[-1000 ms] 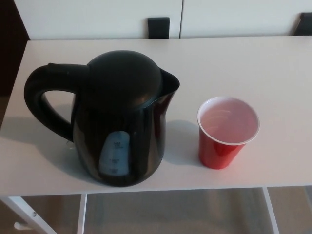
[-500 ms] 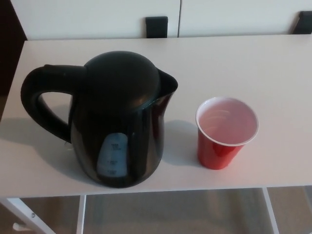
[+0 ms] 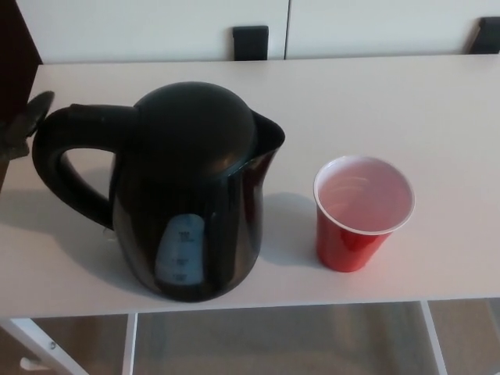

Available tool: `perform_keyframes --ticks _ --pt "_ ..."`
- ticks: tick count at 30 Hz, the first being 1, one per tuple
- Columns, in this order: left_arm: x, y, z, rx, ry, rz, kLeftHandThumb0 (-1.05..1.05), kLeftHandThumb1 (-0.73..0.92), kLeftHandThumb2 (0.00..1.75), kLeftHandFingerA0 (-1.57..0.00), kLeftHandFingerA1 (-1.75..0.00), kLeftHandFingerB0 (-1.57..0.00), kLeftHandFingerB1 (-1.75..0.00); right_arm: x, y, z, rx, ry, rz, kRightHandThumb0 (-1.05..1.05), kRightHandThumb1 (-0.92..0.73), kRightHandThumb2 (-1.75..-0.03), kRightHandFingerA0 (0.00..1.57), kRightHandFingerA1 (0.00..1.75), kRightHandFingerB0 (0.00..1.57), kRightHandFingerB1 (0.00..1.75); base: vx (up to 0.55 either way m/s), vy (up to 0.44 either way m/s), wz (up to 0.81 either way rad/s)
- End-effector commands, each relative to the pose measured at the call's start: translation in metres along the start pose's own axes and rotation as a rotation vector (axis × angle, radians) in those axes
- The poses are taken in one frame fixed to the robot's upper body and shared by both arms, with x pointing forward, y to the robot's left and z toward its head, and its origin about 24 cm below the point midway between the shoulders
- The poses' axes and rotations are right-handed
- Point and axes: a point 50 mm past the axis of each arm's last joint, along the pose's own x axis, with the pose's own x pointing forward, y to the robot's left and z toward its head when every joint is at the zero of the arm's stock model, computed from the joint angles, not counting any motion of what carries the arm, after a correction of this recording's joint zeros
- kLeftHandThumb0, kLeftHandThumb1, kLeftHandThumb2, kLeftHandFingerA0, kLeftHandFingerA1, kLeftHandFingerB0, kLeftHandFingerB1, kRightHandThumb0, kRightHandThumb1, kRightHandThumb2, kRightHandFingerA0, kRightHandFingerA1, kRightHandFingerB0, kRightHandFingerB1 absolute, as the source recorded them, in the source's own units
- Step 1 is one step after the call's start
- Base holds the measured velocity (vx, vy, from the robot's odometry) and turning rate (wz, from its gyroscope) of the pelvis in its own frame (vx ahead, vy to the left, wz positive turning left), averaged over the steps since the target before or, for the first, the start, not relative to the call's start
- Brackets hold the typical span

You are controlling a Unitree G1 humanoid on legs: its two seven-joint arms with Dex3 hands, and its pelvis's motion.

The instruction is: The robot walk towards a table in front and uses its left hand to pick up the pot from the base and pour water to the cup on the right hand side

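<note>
- The pot (image 3: 191, 195) stands upright on the left part of the white tabletop (image 3: 391, 101), and its handle (image 3: 66, 168) loops out toward the picture's left edge.
- Your left hand (image 3: 22, 125) shows only as a dark tip at that edge, just beside the top of the handle; whether it is open or closed I cannot tell.
- The handle lies directly to the right of this hand, so a short reach inward should meet it.
- The red cup (image 3: 361, 211) waits near the spout side, on the right; your right hand is not visible.

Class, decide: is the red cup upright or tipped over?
Upright. The red cup stands on its base on the table, its round white rim facing up.
</note>
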Motion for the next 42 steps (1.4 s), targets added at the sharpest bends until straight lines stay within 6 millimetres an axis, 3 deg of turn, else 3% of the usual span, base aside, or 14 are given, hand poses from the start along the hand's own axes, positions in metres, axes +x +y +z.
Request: perform_keyframes --ticks 1,19,24,25,26,27,28,32,35,36,38,40,41,42 --pt "-0.007 -0.001 -0.019 0.071 0.043 -0.049 -0.54 0.36 0.72 -0.03 -0.29 -0.06 -0.22 -0.003 -0.007 -0.004 0.001 0.008 -0.012 -0.38 -0.68 -0.6 0.69 0.58 0.45 0.43 0.0 0.0 0.0" --pt "-0.027 0.008 -0.033 0.098 0.08 -0.165 -0.58 0.37 0.75 -0.02 -0.23 -0.03 -0.17 -0.002 -0.006 -0.001 -0.021 -0.002 -0.016 -0.4 -0.69 -0.6 0.69 0.57 0.45 0.43 0.0 0.0 0.0" --pt "-0.03 0.021 -0.032 0.074 0.082 -0.135 -0.57 0.37 0.74 -0.04 -0.25 -0.04 -0.17 0.001 -0.006 -0.001 0.006 0.011 -0.014 -0.37 -0.67 -0.59 0.68 0.59 0.45 0.43 0.0 0.0 0.0" --pt "-0.031 0.024 -0.032 0.061 0.086 -0.127 -0.54 0.47 0.53 -0.06 -0.26 0.0 -0.22 0.001 -0.006 -0.001 0.009 0.013 -0.015 -0.39 -0.67 -0.6 0.7 0.61 0.46 0.43 0.0 0.0 0.0" --pt "-0.032 0.029 -0.032 0.045 0.091 -0.117 -0.54 0.47 0.53 -0.06 -0.26 0.0 -0.22 0.001 -0.006 -0.002 0.013 0.014 -0.017 -0.39 -0.67 -0.6 0.7 0.61 0.46 0.43 0.0 0.0 0.0" --pt "-0.033 0.037 -0.033 0.026 0.093 -0.105 -0.54 0.37 0.74 -0.01 -0.25 -0.01 -0.18 0.001 -0.006 -0.001 0.021 0.01 -0.019 -0.37 -0.66 -0.59 0.68 0.59 0.45 0.43 0.0 0.0 0.0" --pt "-0.035 0.043 -0.033 0.016 0.095 -0.097 -0.51 0.49 0.58 -0.03 -0.25 0.0 -0.19 0.001 -0.007 -0.001 0.023 0.007 -0.02 -0.37 -0.67 -0.6 0.68 0.59 0.45 0.43 0.0 0.0 0.0" --pt "-0.039 0.057 -0.035 0.005 0.1 -0.082 -0.46 0.49 0.55 -0.02 -0.25 0.0 -0.16 0.001 -0.007 -0.002 0.027 0.014 -0.017 -0.37 -0.67 -0.6 0.69 0.58 0.47 0.43 0.0 0.0 0.0" --pt "-0.044 0.063 -0.035 -0.014 0.101 -0.078 -0.47 0.41 0.68 -0.04 -0.26 0.0 -0.16 0.002 -0.007 0.0 0.025 0.013 -0.018 -0.37 -0.67 -0.6 0.69 0.57 0.46 0.43 0.0 0.0 0.0" --pt "-0.046 0.063 -0.035 -0.022 0.1 -0.087 -0.43 0.49 0.55 -0.02 -0.26 0.0 -0.2 0.002 -0.006 0.0 0.025 0.009 -0.014 -0.36 -0.68 -0.59 0.67 0.57 0.46 0.43 0.0 0.0 0.0" --pt "-0.051 0.06 -0.035 -0.032 0.094 -0.112 -0.46 0.41 0.68 -0.03 -0.26 0.0 -0.17 0.003 -0.006 0.002 0.023 0.002 -0.011 -0.37 -0.67 -0.6 0.69 0.58 0.46 0.43 0.0 0.0 0.0" --pt "-0.056 0.057 -0.036 -0.029 0.092 -0.134 -0.46 0.47 0.57 -0.04 -0.25 -0.01 -0.2 0.004 -0.007 0.003 0.019 0.0 -0.018 -0.36 -0.67 -0.59 0.69 0.58 0.47 0.43 0.0 0.0 0.0" --pt "-0.06 0.054 -0.037 -0.035 0.099 -0.153 -0.48 0.34 0.73 0.0 -0.28 0.0 -0.21 0.004 -0.007 0.004 0.003 -0.001 -0.016 -0.38 -0.68 -0.6 0.69 0.58 0.47 0.43 0.0 0.0 0.0" --pt "-0.065 0.05 -0.038 -0.043 0.106 -0.175 -0.48 0.34 0.73 0.0 -0.28 0.0 -0.21 0.003 -0.007 0.004 -0.016 -0.003 -0.013 -0.38 -0.68 -0.6 0.69 0.58 0.47 0.43 0.0 0.0 0.0"
